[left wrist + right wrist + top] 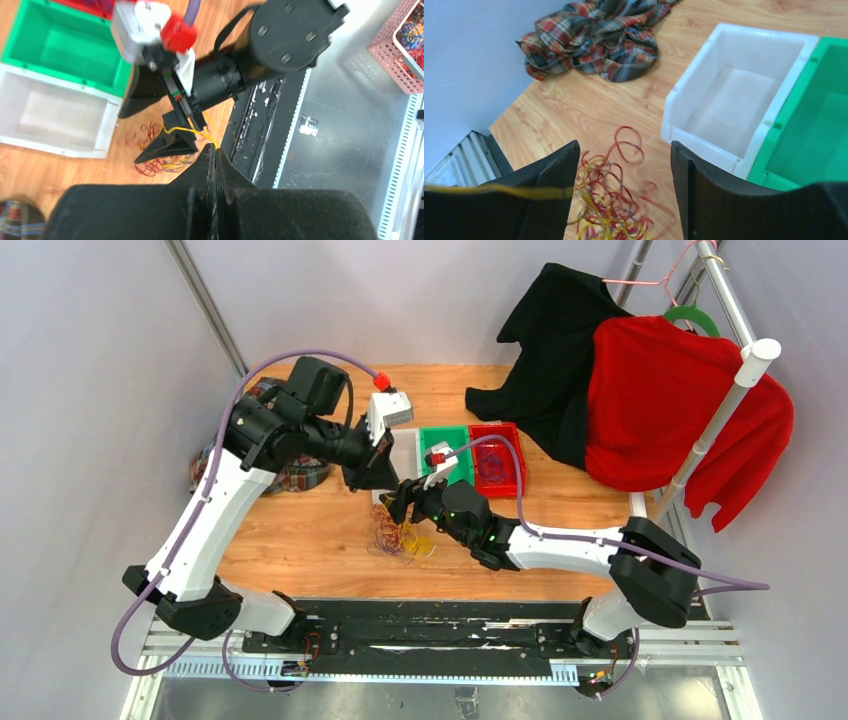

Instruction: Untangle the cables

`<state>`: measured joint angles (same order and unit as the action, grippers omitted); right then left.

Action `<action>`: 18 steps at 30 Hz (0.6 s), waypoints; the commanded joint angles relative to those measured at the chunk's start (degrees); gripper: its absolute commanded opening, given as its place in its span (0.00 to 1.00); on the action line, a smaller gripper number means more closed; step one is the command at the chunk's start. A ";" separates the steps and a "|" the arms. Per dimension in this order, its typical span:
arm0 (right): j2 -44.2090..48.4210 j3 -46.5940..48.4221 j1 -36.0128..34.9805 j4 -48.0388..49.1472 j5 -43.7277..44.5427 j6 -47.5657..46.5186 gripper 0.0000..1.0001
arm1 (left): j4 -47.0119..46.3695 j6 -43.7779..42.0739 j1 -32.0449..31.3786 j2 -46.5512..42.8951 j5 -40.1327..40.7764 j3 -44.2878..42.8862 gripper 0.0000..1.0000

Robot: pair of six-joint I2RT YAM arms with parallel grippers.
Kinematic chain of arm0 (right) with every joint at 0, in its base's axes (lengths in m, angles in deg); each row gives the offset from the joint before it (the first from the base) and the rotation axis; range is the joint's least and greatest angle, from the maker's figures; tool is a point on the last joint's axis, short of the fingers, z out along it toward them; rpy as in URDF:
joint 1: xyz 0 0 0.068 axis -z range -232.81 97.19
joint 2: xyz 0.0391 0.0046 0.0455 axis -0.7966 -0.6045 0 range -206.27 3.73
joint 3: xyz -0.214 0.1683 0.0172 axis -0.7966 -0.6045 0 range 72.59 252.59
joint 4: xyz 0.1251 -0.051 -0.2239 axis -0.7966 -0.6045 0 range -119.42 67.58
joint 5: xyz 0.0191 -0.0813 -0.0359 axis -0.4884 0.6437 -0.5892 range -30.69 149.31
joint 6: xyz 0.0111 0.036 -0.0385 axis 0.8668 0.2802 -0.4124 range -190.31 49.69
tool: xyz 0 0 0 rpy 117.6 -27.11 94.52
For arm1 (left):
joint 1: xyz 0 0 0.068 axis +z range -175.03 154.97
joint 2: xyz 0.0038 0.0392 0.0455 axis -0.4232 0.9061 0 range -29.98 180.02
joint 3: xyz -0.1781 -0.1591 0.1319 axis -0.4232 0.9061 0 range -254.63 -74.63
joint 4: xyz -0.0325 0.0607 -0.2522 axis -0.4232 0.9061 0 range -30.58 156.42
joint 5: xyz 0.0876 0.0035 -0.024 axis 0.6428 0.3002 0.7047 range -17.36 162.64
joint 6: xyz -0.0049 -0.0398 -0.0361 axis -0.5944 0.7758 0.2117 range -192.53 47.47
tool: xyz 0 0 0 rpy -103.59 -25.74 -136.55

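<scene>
My left jaws are pinched shut on a yellow cable (pixel 185 129), my right jaws wide over the tangle (pixel 604 200) on the table (pixel 574 100). Mid-separation, I reckon; next calls for drawing that strand clear, gently.

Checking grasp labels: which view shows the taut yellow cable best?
Left wrist: the yellow cable runs clearly into the shut left fingers. Right wrist shows only a blurred stretch; top external cannot resolve it.

Pale walls (pixel 90 390), wooden table (pixel 300 545)
</scene>
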<state>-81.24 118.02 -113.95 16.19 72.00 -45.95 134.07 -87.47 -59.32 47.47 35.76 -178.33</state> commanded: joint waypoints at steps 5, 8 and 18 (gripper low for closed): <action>-4.05 -5.42 -0.73 0.83 3.10 3.91 0.60 | 1.67 2.03 -0.52 4.31 1.41 -20.87 0.00; -4.80 -7.17 -0.86 0.71 3.39 4.86 0.57 | 1.58 1.93 -0.52 6.92 4.31 -29.51 0.00; -6.54 -9.95 -1.34 -4.37 3.65 7.88 0.54 | -4.45 -5.32 -0.61 10.64 16.87 -45.96 0.00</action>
<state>-86.92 109.67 -114.04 14.42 74.18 -40.31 134.93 -88.83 -59.67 58.81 45.44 -222.68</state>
